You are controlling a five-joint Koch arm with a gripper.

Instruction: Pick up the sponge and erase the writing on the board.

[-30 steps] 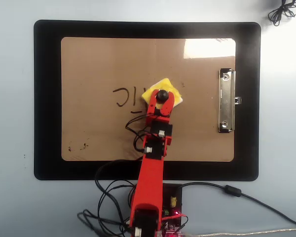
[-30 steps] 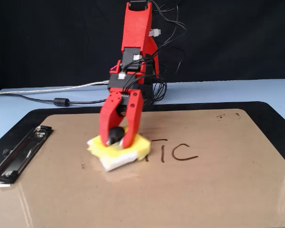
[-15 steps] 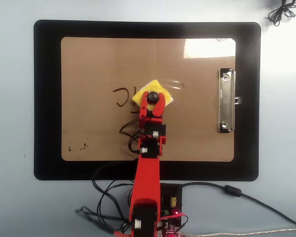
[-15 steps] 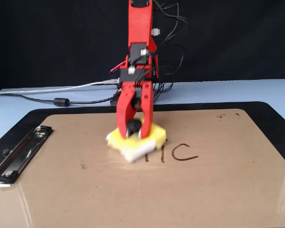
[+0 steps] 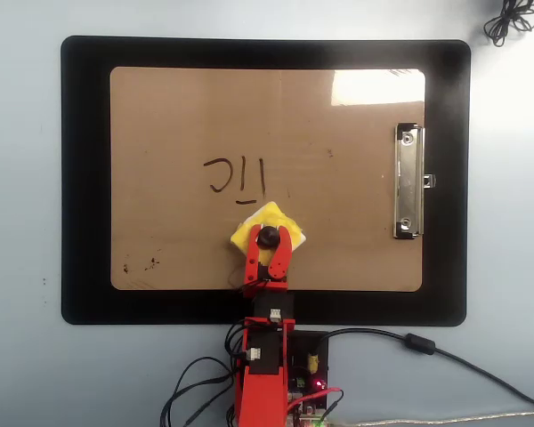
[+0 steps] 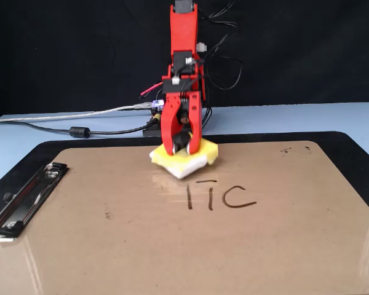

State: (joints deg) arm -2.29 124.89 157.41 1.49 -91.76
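Your gripper (image 5: pixel 268 238) is clamped on the sponge's black knob, pressing the sponge (image 5: pixel 252 231) flat on the board (image 5: pixel 160 116), close to the arm's base. Just beyond the gripper's tips you have the writing (image 5: pixel 236 176), unwiped. Farther out, to its right in the overhead view, sits the board's metal clip (image 5: pixel 409 182).

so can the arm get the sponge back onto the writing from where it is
Probably yes. The jaws hold the sponge by its knob, just beside the writing on the board, with only bare board between them.
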